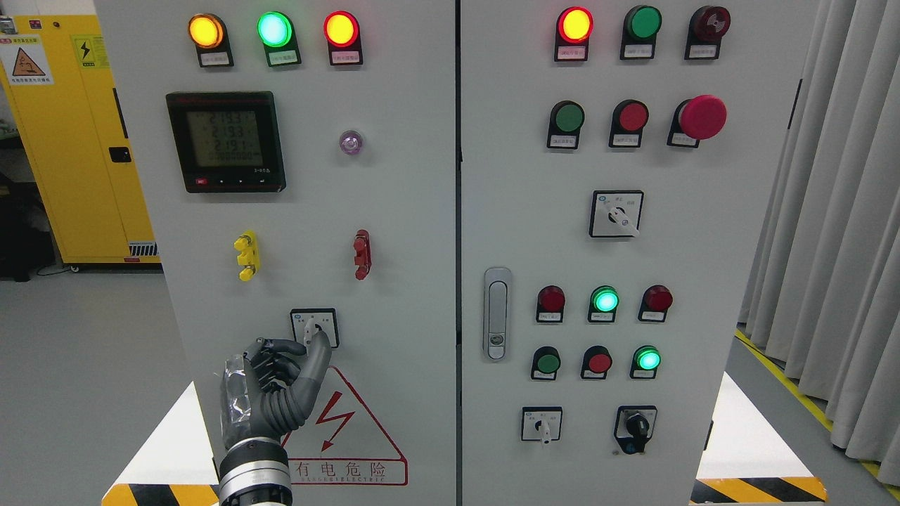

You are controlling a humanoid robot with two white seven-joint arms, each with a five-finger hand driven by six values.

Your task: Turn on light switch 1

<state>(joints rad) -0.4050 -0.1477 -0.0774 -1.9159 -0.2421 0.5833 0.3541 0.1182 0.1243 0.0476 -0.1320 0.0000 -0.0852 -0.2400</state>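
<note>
Left hand (281, 383) fingers partly hide the rotary switch (314, 327) knob.

Left hand (281, 383) up from the lower left, wrist straight, palm turned inward, fingers curled at the rotary switch knob, as if pinching it; the other arm is out of view.
</note>
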